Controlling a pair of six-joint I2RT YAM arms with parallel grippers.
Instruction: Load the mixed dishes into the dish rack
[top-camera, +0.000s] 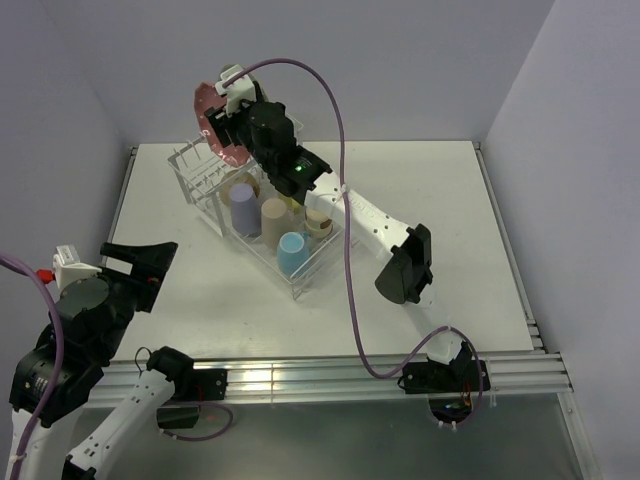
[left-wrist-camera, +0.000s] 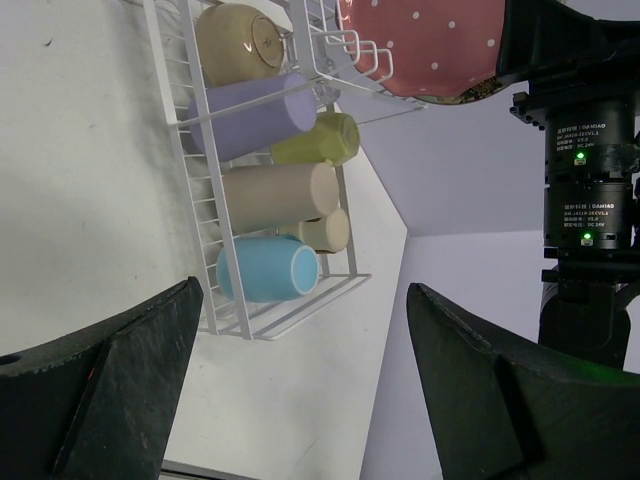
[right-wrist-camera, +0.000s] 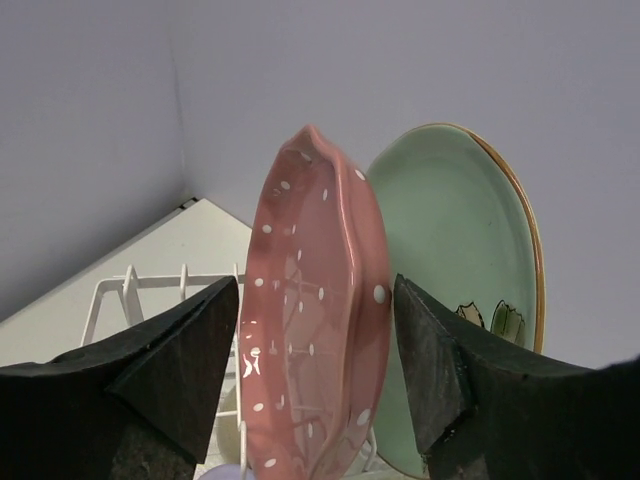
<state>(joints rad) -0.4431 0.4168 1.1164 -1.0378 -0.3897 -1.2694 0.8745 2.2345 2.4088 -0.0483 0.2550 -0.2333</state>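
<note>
The pink-red dotted plate stands on edge among the upright pegs of the dish rack, right beside the mint-green plate. My right gripper straddles the pink plate with its jaws open; a thin gap shows at each fingertip. On the rack's flat tray lie the lavender cup, beige cup, light-blue cup, a yellow cup and a cream bowl. The small glass is not visible. My left gripper is open and empty, well left of the rack.
White tabletop with a raised rail along its left and right edges. Walls close behind and to both sides. The right arm's purple cable loops over the table right of the rack.
</note>
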